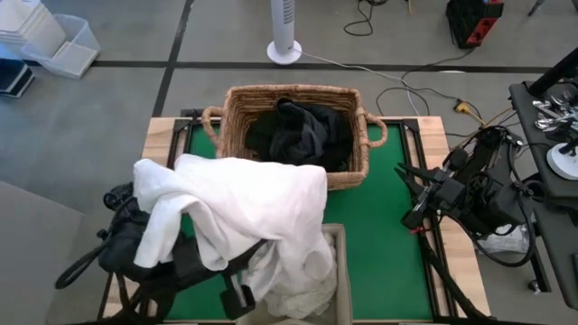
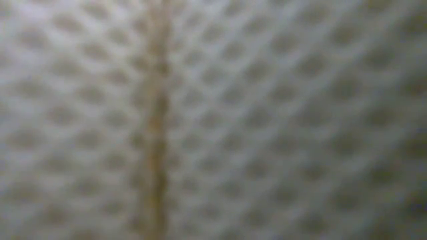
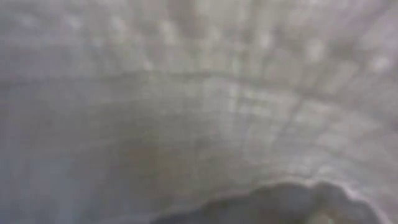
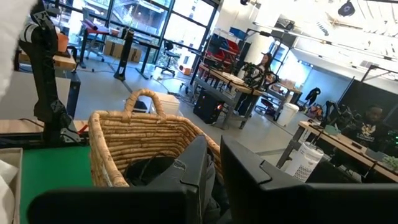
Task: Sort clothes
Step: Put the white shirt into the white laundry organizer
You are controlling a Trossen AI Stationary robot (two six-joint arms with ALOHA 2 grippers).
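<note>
A large white garment is draped over my left arm and reaches down into a pale bin at the table's near edge. More white cloth lies in that bin. White fabric fills the left wrist view, and white mesh fabric fills the low view. My left gripper is mostly hidden under the garment; a dark part of it shows below the cloth. Dark clothes lie in the wicker basket. My right gripper waits at the table's right edge, shut and empty.
The wicker basket stands at the middle of the table's far side on the green mat. The mat between basket and right arm is bare. Cables and equipment lie beyond the right edge. A fan base stands on the floor behind.
</note>
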